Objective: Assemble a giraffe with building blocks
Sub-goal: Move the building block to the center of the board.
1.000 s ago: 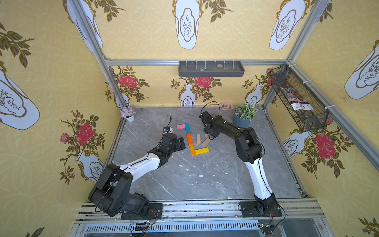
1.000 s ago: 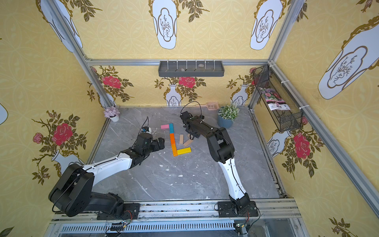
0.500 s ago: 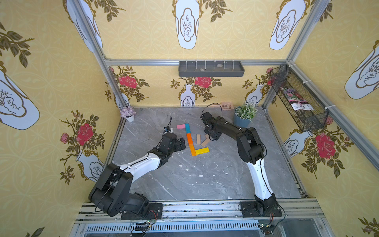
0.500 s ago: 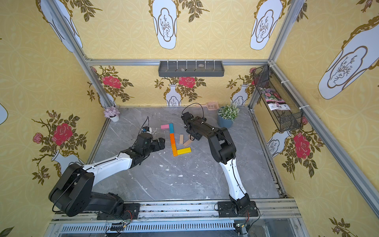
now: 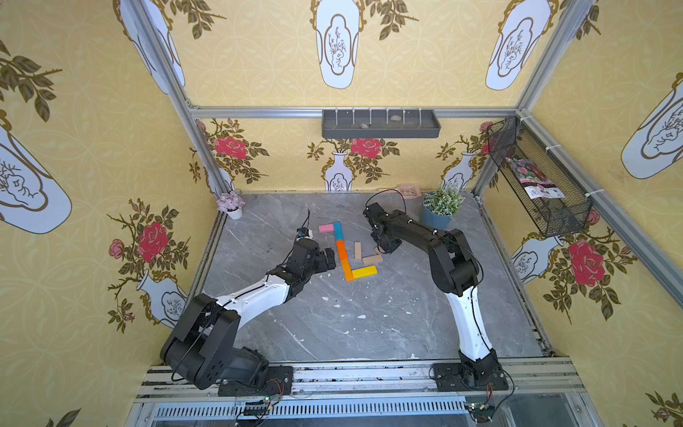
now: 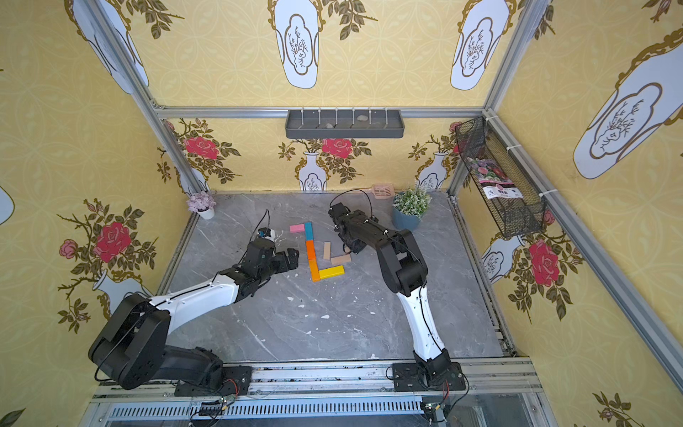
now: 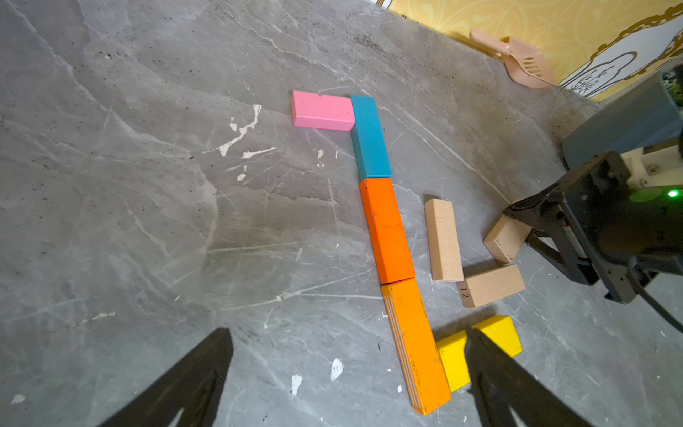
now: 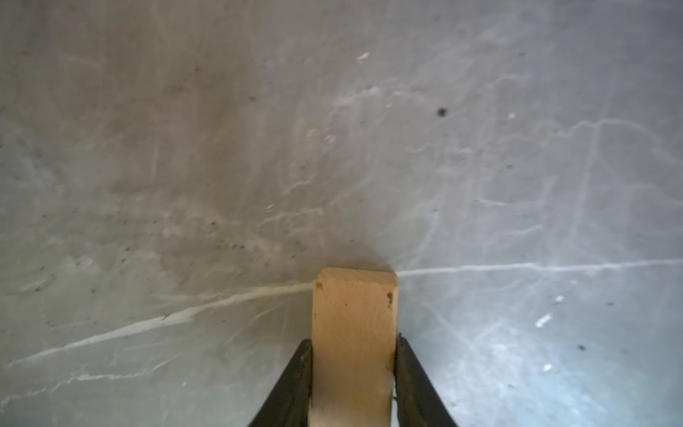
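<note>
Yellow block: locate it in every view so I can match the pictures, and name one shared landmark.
In a top view: the yellow block butts the near end of the light orange block, forming an L.
In a top view: same place, same neighbour.
Left wrist: yellow block against the light orange block.
Right wrist: not in it.
Shared landmark: the light orange block, in all but the right wrist view.

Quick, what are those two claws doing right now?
Left claw: open, empty.
Right claw: closed on a tan block.
</note>
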### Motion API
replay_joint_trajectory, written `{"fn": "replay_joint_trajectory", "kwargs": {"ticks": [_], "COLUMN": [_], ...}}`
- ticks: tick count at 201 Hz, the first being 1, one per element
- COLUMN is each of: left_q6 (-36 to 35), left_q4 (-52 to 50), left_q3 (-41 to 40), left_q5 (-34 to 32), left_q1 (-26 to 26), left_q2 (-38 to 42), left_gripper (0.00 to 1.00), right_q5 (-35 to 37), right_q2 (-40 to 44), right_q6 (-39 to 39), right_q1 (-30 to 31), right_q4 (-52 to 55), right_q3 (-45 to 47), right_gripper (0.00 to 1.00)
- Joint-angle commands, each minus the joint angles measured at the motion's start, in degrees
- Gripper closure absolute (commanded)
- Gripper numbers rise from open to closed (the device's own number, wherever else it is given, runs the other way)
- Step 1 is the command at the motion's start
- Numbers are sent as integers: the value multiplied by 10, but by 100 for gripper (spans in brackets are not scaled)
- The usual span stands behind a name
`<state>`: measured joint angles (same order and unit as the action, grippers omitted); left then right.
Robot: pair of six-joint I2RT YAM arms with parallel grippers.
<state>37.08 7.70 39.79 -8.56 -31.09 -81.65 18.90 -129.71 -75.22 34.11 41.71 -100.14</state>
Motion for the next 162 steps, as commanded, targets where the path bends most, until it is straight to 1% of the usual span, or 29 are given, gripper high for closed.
{"fn": "replay_joint_trajectory", "kwargs": {"ticks": [1,33,67,95,114,162], "left_q6": [-6,-7,-7,-5,-4,2], "left_q4": [11,10,8,9,11,12], "left_q3": [2,2,2,3,4,4], "left_q5": [6,6,8,11,15,23], "left_q1": [1,1,1,0,1,1], "left_q2": [-4,-3,-2,-4,-8,-11], "left_gripper": [1,0,1,0,0,1], "right_q5": [5,28,30,11,-9,-40], "right_q2": [17,68,133,179,184,162], "right_q6": [-21,-57,-133,-179,-195,-238], "right_q1": [-11,-19,-17,-12,-4,15], "right_q4": [25,40,48,11,-5,-22], "right_q3": [35,108,196,264,275,257], "right_gripper": [64,64,64,64,65,65]}}
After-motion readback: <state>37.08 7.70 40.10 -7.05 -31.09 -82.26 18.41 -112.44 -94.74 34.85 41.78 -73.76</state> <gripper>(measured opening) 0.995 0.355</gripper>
